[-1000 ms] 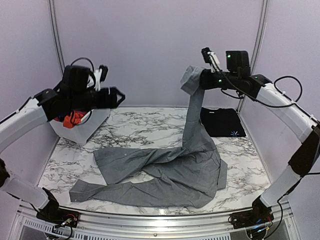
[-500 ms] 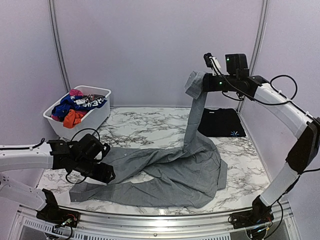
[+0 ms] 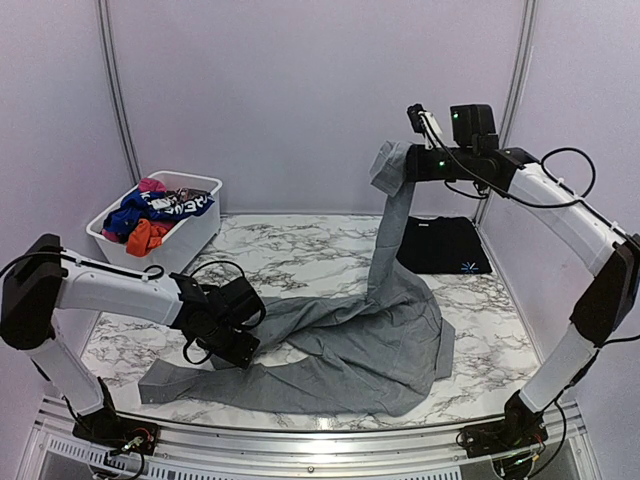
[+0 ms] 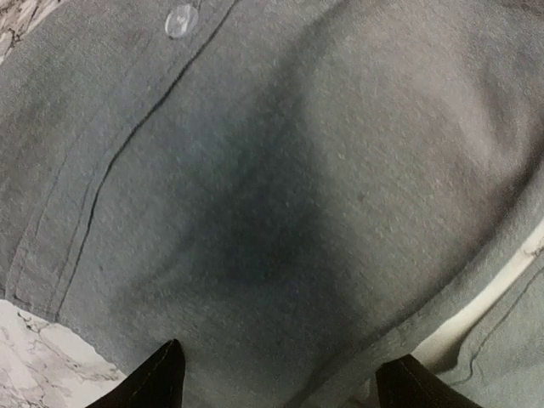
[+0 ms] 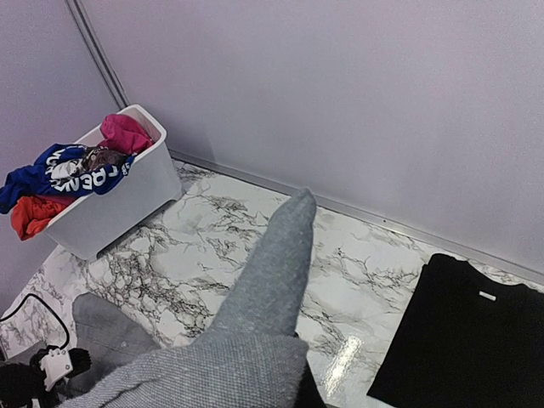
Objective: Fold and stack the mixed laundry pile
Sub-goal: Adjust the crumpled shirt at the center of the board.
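A grey collared shirt point(image 3: 340, 340) sprawls across the marble table, one sleeve trailing toward the near left. My right gripper point(image 3: 398, 165) is high at the back, shut on a bunched part of the shirt, so a column of cloth hangs down from it. In the right wrist view that grey cloth point(image 5: 268, 280) drapes over and hides the fingers. My left gripper point(image 3: 233, 350) is low over the shirt's left part, open, its dark fingertips point(image 4: 157, 378) straddling grey fabric near a button point(image 4: 181, 19). More laundry point(image 3: 150, 215), blue, orange-red and pink, fills the basket.
The white plastic basket point(image 3: 197, 237) stands at the back left by the wall. A folded black garment point(image 3: 445, 243) with a small blue mark lies flat at the back right. Walls close the table on three sides.
My left arm has swung down from beside the basket to the shirt's left part, staying open. The right gripper holds the lifted cloth almost still.
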Action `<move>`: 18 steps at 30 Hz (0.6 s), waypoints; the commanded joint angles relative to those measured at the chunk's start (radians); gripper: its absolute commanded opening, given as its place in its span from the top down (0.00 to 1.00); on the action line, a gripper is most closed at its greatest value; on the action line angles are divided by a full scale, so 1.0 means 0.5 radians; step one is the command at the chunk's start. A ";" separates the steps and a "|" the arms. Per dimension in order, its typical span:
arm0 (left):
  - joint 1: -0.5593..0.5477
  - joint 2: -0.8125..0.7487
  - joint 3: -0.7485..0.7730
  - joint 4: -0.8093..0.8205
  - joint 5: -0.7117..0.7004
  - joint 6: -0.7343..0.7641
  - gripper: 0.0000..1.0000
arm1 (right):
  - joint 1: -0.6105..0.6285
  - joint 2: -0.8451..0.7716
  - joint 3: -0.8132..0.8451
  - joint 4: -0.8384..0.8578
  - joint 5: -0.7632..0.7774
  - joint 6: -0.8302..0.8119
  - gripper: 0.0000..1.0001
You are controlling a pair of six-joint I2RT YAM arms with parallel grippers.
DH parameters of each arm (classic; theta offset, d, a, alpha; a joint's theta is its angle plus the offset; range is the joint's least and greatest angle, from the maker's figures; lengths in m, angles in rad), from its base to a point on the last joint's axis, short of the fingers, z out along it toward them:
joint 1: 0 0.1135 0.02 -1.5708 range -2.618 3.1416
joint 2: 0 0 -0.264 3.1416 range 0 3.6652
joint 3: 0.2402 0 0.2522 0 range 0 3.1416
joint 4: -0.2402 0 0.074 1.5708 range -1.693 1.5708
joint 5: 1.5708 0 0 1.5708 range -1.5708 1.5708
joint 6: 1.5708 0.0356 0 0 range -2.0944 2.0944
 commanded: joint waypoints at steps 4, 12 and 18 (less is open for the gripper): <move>0.000 -0.032 0.138 -0.128 -0.284 -0.017 0.47 | -0.054 -0.096 0.072 -0.081 0.040 -0.050 1.00; 0.003 -0.475 0.348 -0.511 0.057 0.143 1.00 | -0.140 -0.216 0.035 -0.193 0.089 -0.106 1.00; 0.287 -0.299 0.831 -0.624 0.103 0.261 1.00 | -0.312 -0.202 0.022 -0.127 0.034 -0.043 1.00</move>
